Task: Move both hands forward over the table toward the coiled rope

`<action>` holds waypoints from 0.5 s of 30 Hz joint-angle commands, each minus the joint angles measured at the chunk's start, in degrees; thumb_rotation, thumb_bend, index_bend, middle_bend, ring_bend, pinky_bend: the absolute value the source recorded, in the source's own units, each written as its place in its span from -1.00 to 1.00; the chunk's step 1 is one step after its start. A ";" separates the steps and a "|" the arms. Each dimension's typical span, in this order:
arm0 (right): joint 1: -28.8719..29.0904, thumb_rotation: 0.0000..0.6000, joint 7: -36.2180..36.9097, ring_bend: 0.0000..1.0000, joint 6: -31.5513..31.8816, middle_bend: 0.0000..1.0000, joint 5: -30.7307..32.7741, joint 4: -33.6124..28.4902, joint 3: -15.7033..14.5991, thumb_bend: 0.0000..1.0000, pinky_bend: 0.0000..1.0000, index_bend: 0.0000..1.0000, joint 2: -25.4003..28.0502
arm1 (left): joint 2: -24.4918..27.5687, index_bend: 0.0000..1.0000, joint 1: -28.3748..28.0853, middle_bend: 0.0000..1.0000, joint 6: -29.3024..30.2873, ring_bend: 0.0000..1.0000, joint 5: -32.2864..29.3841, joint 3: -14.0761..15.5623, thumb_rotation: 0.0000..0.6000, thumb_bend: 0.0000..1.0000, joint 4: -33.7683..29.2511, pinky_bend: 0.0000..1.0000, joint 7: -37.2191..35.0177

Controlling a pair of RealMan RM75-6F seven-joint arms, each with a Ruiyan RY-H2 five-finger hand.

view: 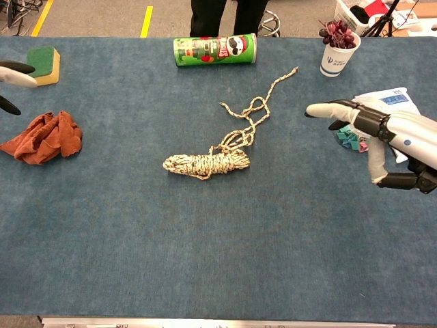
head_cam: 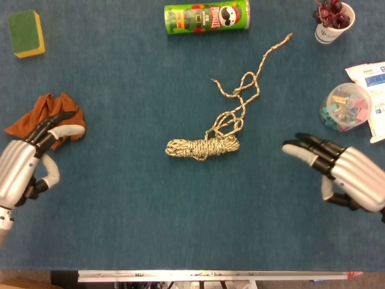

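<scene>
Blue table (head_cam: 120, 229): coiled rope (head_cam: 203, 147) centred; left hand (head_cam: 27, 168) and right hand (head_cam: 343, 171) flanking, fingers extended, nothing held.

I see bare table (head_cam: 120, 198) between both hands and the coiled rope (head_cam: 203, 147); only the orange rag (head_cam: 51, 117) sits under my left hand's (head_cam: 27, 168) fingertips. Right hand (head_cam: 343, 171) path unobstructed.

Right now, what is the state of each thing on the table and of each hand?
coiled rope: bundled, one end trailing loose, untouched
left hand: open, holding nothing, fingertips over the cloth's edge
right hand: open, holding nothing, apart from the rope
chip can: lying on its side
orange cloth: crumpled
clip container: lid on
paper cup: upright, dark red contents
sponge: lying flat
</scene>
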 commanded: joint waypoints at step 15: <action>11.15 1.00 27.46 -0.92 -0.75 -0.78 -7.69 -1.16 -6.88 1.00 -0.57 -0.89 -2.12 | 3.74 -0.52 -6.22 -0.74 -6.54 -0.72 1.47 1.84 1.00 1.00 -5.09 -0.35 -15.49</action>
